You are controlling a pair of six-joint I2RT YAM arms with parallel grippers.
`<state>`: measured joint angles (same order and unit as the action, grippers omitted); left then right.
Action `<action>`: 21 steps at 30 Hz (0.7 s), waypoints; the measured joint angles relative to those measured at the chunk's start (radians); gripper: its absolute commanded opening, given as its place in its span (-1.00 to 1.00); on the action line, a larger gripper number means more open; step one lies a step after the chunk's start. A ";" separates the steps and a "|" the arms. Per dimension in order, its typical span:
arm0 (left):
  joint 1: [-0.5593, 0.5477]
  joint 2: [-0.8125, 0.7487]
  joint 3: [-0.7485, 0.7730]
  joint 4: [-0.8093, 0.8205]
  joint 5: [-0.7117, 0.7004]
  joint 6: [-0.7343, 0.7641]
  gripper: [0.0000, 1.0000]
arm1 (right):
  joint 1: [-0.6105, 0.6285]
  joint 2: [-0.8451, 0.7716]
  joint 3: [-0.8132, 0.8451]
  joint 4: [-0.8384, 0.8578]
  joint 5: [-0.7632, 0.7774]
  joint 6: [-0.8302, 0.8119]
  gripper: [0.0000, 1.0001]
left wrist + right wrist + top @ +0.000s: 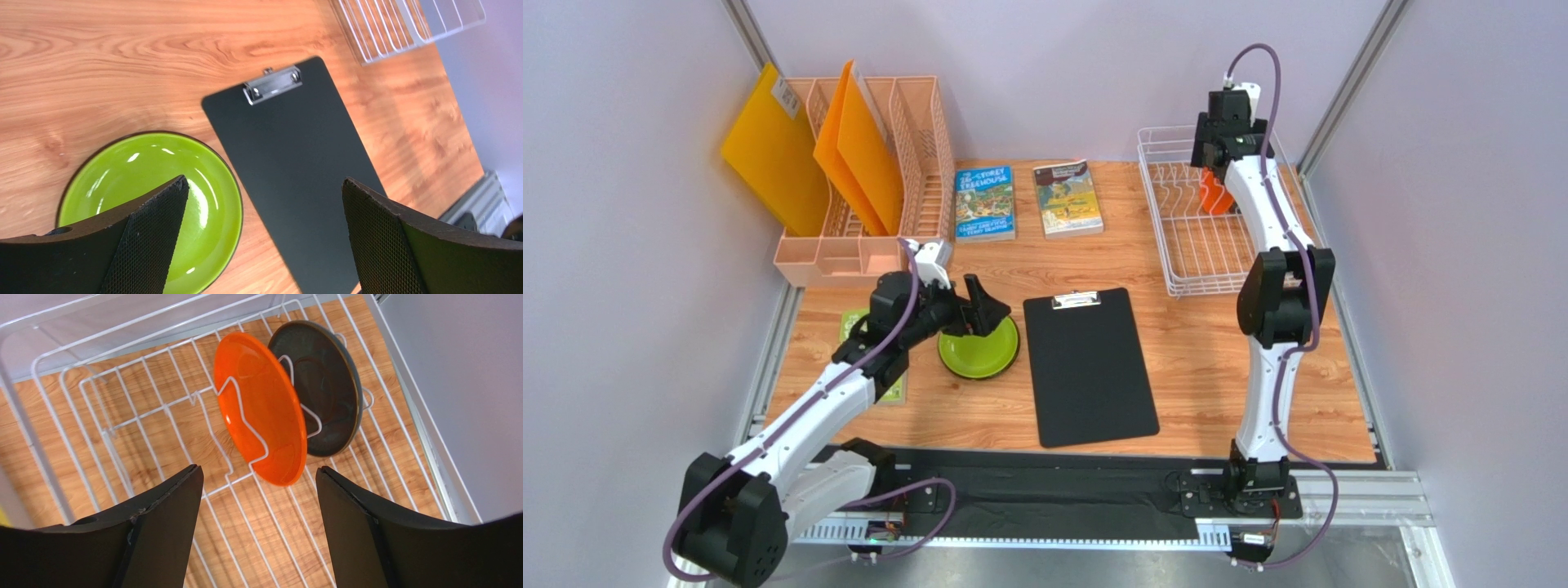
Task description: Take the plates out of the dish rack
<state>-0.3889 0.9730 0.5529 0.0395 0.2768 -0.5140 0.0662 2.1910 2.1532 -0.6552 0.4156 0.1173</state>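
A lime green plate (978, 353) (147, 196) lies flat on the table, left of the clipboard. My left gripper (987, 312) (264, 184) hangs well above the plate's right rim, open, with nothing between its fingers. In the white wire dish rack (1198, 251) (153, 416) at the back right, an orange plate (1217, 196) (261, 407) stands on edge between prongs. A dark teal-grey plate (325, 386) stands right behind it. My right gripper (1212, 169) (258, 471) hovers over the rack just in front of the orange plate, open and apart from it.
A black clipboard (1090, 365) (294, 171) lies mid-table. Two books (1026, 200) lie at the back. A peach file organiser (867, 184) with orange folders stands at the back left. A green flat thing (852, 326) lies partly under the left arm.
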 measured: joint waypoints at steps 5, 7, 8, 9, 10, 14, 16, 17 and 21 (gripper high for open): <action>-0.001 0.046 0.000 0.029 0.060 0.032 0.99 | -0.027 0.076 0.042 0.003 0.016 -0.039 0.40; -0.001 0.065 0.000 0.038 0.069 0.041 0.99 | -0.042 0.097 0.042 0.003 0.011 -0.047 0.36; -0.001 0.077 0.000 0.044 0.072 0.045 0.99 | -0.055 0.108 0.042 0.003 0.001 -0.051 0.32; -0.001 0.086 0.000 0.051 0.074 0.047 0.99 | -0.064 0.116 0.042 0.007 -0.008 -0.055 0.27; -0.001 0.096 0.000 0.057 0.077 0.048 0.99 | -0.073 0.122 0.042 0.008 -0.015 -0.057 0.23; -0.001 0.135 0.000 0.072 0.082 0.049 0.99 | -0.113 0.141 0.042 0.020 -0.064 -0.078 -0.37; -0.001 0.151 0.000 0.077 0.082 0.049 0.99 | -0.128 0.145 0.041 0.028 -0.105 -0.085 -0.46; -0.001 0.156 0.000 0.079 0.081 0.049 0.99 | -0.130 0.145 0.041 0.032 -0.130 -0.087 -0.57; -0.001 0.176 0.000 0.092 0.081 0.048 0.99 | -0.130 0.145 0.029 0.054 -0.188 -0.113 -0.99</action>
<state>-0.3897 1.1492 0.5529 0.1314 0.3576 -0.4660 -0.0635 2.3360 2.1822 -0.6014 0.2276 0.0044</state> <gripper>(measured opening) 0.992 0.160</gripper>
